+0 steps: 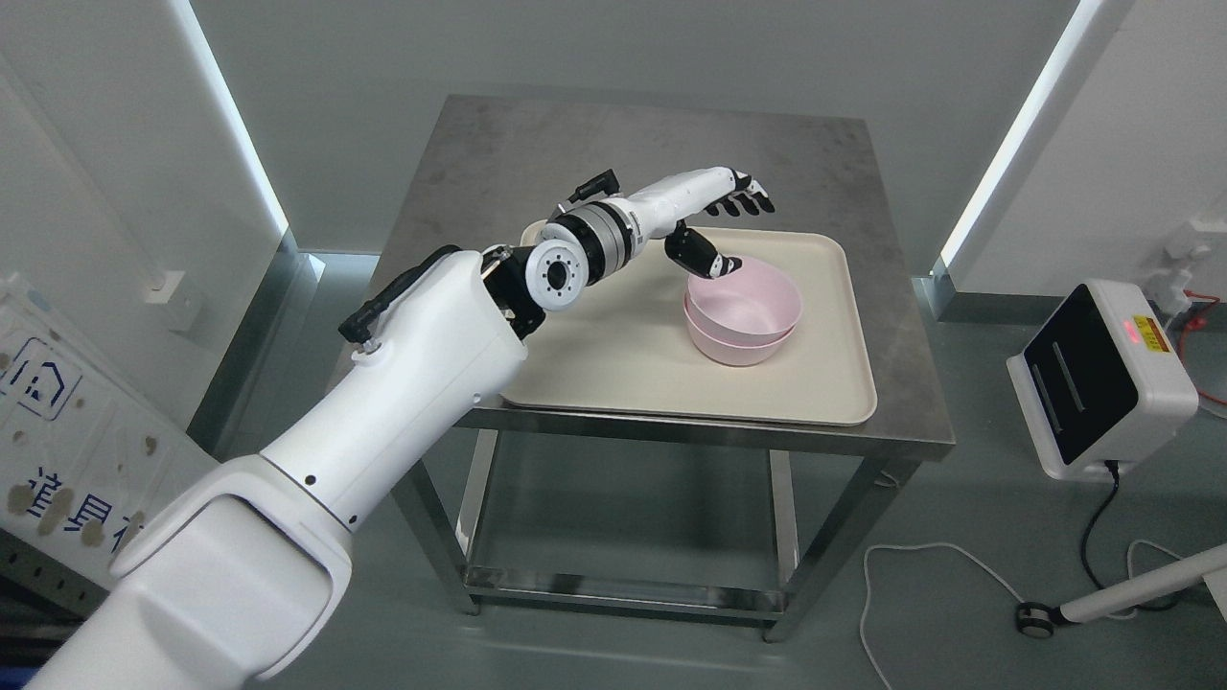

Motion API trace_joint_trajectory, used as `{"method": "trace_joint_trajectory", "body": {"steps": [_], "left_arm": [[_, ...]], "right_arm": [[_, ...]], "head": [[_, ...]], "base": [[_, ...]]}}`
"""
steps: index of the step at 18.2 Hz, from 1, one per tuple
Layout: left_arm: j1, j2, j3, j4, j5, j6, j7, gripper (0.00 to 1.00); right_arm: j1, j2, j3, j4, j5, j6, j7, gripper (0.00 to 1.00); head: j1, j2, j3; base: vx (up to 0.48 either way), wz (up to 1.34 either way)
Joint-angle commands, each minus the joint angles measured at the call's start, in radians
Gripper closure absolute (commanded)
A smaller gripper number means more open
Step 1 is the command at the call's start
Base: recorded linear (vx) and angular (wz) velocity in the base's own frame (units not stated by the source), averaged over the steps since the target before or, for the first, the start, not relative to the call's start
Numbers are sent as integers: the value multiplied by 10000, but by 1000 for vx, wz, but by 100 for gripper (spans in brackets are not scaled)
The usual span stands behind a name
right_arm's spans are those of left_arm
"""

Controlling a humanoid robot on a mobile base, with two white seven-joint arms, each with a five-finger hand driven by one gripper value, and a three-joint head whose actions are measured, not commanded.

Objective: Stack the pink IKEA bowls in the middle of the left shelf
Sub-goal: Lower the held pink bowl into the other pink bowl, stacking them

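while the left arm reaches out over the table, the scene reads as follows:

left hand (726, 218): at the far left side of the bowls, fingers spread and pointing right above the far edge of the tray; the thumb (711, 260) angles down to the far-left rim of the top bowl; whether it touches the rim cannot be told; nothing is clamped in the hand.

left arm (403, 383): white, coming in from the lower left, crossing the near left corner of the tray.

pink bowls (743, 311): two, nested one inside the other, upright; the top one is empty inside; only the outer wall of the lower one shows beneath it.

place of the bowls: on the tray, right of its middle, nearer the far edge than the near one.

tray (633, 369): cream, shallow, rectangular, lying flat on the table; it holds the two stacked bowls and nothing more that can be seen.

table (537, 153): steel top on steel legs, with a low rail frame near the floor; the tray sits on its near half.

white box (1102, 379): on the floor to the right of the table, with a dark front panel and a cable running from it.

right arm: out of view.
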Motion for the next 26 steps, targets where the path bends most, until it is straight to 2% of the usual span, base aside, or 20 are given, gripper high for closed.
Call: {"method": "trace_joint_trajectory", "body": {"steps": [1,4,5,7,9,16,22,26], "left_arm": [[123,174,1659,-1037,618,-93,1256,27],[1253,174,3194,-3515,1725,-93,679,19],[2261,174,3213,-4680,1726,-108,-281,19],[3707,174,3152,-5822,1696,-124,-2092,19],[4264,174,3106,-5934,1361,-63,-3094,19],[3990,174,2922,-5736,-2504,228,-3175,20],[2887,174,1926,-5031,-2814,1562,-3129,22],[2655,174,731,-4494,-3396,1870,-3190,27]], "right_arm": [[15,-175,-107,-338,0,5,-3,0],[15,-175,-107,-338,0,5,-3,0],[15,-175,-107,-338,0,5,-3,0],[15,-175,-107,-338,0,5,-3,0],[15,-175,-107,-338,0,5,-3,0],[15,-175,-107,-338,0,5,-3,0],[15,-175,-107,-338,0,5,-3,0],[30,-175,-107,-338,0,5,-3,0]], "head": [[0,0,0],[0,0,0],[0,0,0],[0,0,0],[0,0,0],[0,0,0],[0,0,0],[0,0,0]], "base": [[0,0],[0,0],[0,0],[0,0],[0,0],[0,0],[0,0],[0,0]]}}
